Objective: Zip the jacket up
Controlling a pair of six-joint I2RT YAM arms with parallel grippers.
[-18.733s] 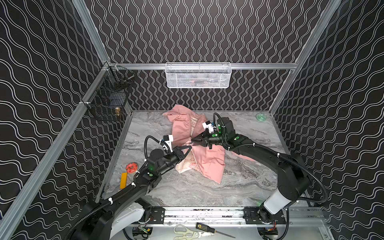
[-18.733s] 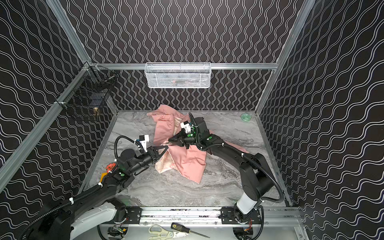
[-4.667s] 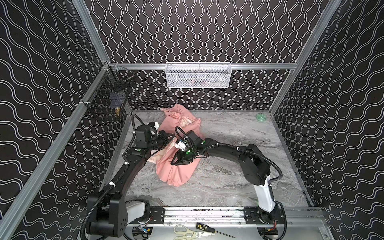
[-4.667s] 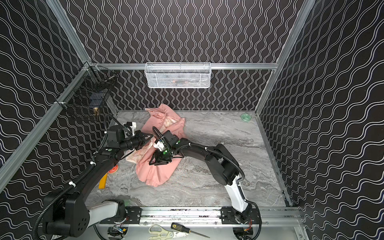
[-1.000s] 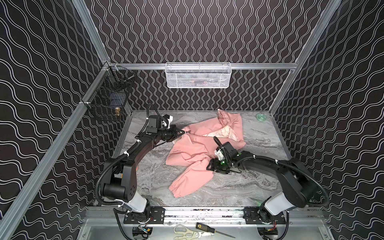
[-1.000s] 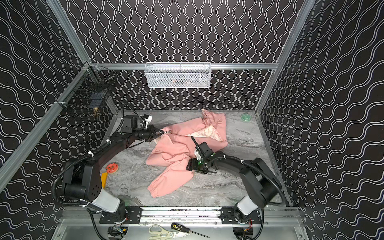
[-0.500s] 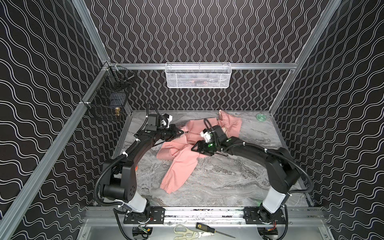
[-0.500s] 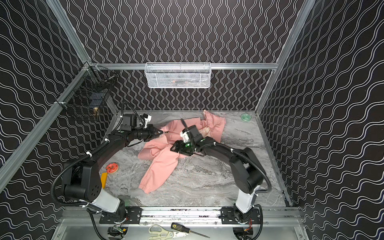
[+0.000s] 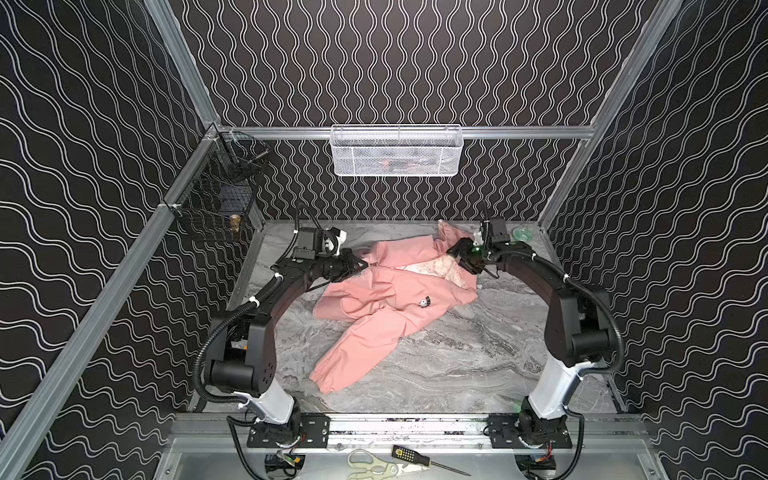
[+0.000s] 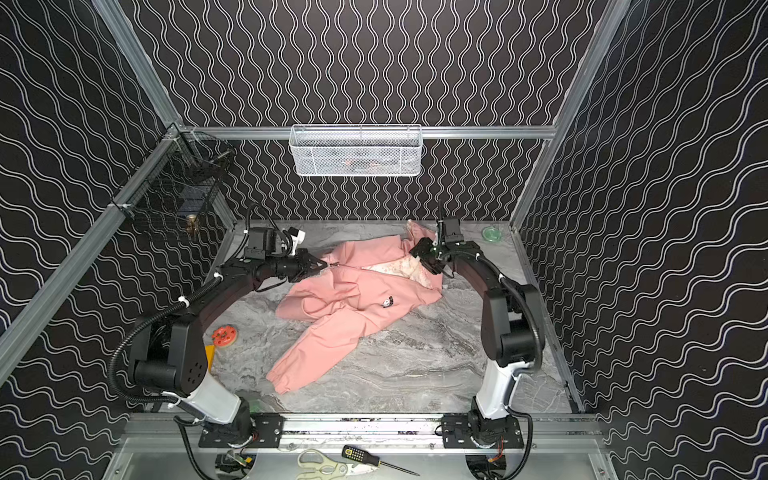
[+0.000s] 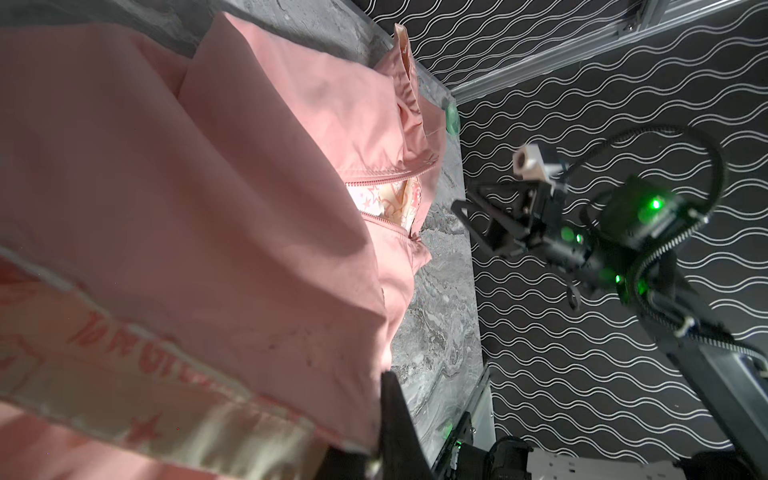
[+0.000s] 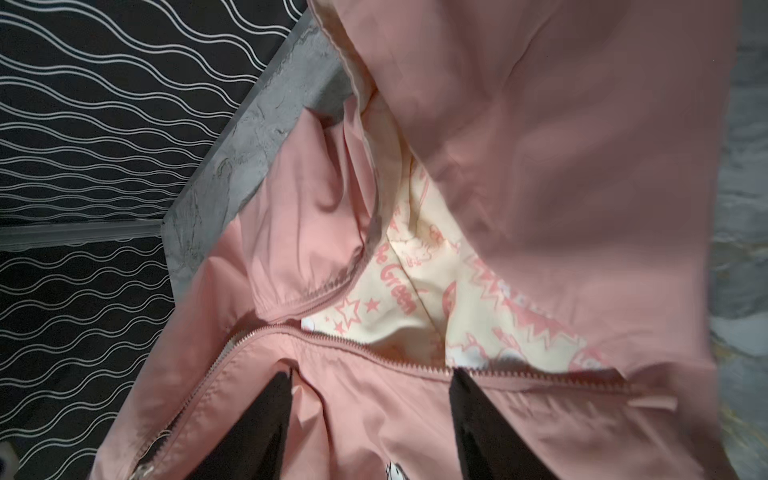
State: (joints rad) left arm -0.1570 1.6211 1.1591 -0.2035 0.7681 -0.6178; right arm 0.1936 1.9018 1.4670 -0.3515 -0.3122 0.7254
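The salmon-pink jacket [image 9: 395, 299] [image 10: 357, 291] lies spread across the marble table, one sleeve [image 9: 353, 357] trailing toward the front. Its zipper [image 12: 374, 345] is parted at the collar end, showing cream patterned lining [image 9: 432, 268]. My left gripper [image 9: 362, 264] [image 10: 325, 262] is shut on the jacket's left edge; in the left wrist view the fabric [image 11: 208, 208] drapes over it and only one finger [image 11: 395, 415] shows. My right gripper [image 9: 459, 261] [image 10: 424, 259] [image 12: 372, 374] stands open at the collar end, both fingertips in the air above the jacket.
A white wire basket [image 9: 397, 151] hangs on the back wall and a black wire basket [image 9: 216, 203] on the left rail. A green dish [image 9: 521, 233] sits back right. A red round piece [image 10: 224, 334] lies front left. Scissors [image 9: 365, 457] and a screwdriver [image 9: 411, 453] lie on the front ledge.
My right gripper has travelled from the middle of the jacket to its back-right collar end. The jacket now lies spread wider. The left gripper has moved too, still shut on the fabric.
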